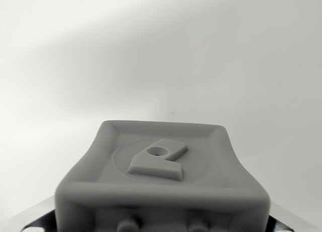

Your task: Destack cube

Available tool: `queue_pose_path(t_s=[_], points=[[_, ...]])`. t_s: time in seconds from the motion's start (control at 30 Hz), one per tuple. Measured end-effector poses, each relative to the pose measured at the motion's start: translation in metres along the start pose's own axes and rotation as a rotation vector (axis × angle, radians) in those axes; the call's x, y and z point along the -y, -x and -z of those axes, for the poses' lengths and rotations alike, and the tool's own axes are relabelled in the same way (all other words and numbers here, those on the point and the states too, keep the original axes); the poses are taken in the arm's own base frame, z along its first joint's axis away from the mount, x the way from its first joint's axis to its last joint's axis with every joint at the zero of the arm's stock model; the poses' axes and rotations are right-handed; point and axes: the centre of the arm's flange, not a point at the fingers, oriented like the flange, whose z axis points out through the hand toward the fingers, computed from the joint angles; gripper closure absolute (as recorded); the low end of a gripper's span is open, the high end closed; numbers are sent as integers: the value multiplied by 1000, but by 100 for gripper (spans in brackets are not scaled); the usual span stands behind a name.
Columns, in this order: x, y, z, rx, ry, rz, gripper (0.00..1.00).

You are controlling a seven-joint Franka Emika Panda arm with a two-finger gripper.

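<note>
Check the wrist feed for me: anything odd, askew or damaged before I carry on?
Nothing looks damaged or spilled, but no cube shows. A grey moulded block fills the lower middle of the wrist view against a plain pale surface. I cannot tell the hand's state.

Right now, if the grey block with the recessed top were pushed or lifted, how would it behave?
The grey block looks moulded and stiff: its rim and raised emblem hold clean shapes. Squarish and broad, it should slide rather than roll. The matte surface probably grips fairly well.

Matt grey plastic gripper (162, 177), smooth matt white surface (161, 56)
</note>
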Motion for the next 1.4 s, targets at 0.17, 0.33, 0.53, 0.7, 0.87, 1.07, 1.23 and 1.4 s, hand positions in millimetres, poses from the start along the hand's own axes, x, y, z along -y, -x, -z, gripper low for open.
queue_pose_path(t_s=[0.17, 0.33, 0.53, 0.7, 0.87, 1.07, 1.23, 1.4], points=[[0, -1, -12, 0, -1, 0, 100], [0, 0, -23, 0, -1, 0, 100], [0, 0, -32, 0, -1, 0, 100], [0, -1, -37, 0, -1, -1, 100], [0, -1, -40, 0, -2, -1, 100], [1, -1, -39, 0, -2, -1, 0], [1, -1, -40, 0, -2, -1, 0], [1, -1, -39, 0, -3, -1, 0]])
